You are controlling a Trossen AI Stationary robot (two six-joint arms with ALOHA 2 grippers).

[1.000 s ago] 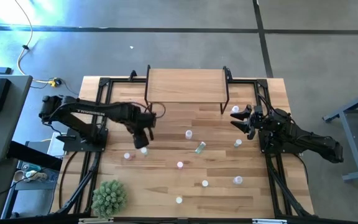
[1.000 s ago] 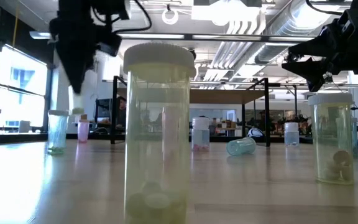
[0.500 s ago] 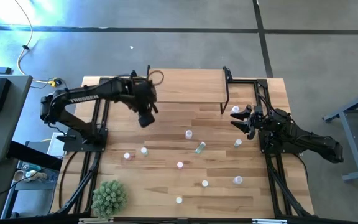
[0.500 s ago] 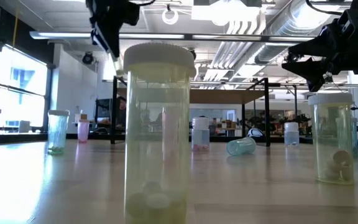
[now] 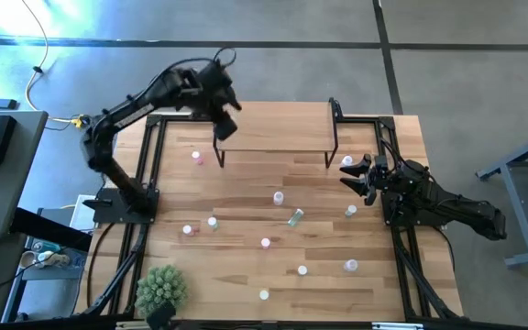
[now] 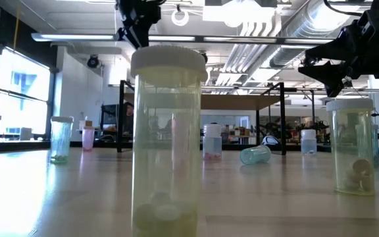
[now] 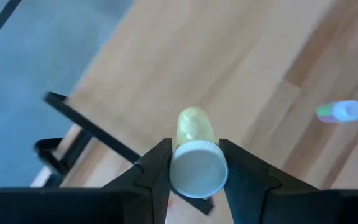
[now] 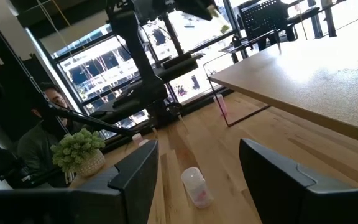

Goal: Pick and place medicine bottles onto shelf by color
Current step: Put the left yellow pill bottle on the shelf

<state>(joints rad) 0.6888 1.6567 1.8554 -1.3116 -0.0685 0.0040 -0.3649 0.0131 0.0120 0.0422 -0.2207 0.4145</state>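
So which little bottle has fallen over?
The greenish bottle near the table's middle, just in front of the shelf. It lies on its side, while the other bottles on the table stand upright.

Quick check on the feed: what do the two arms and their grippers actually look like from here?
Both arms are matte black, jointed links on black frame bases. The left arm has a thin dark cable looping above its wrist. The left gripper has two dark, angular wedge fingers; the right gripper has broad, flat black fingers.
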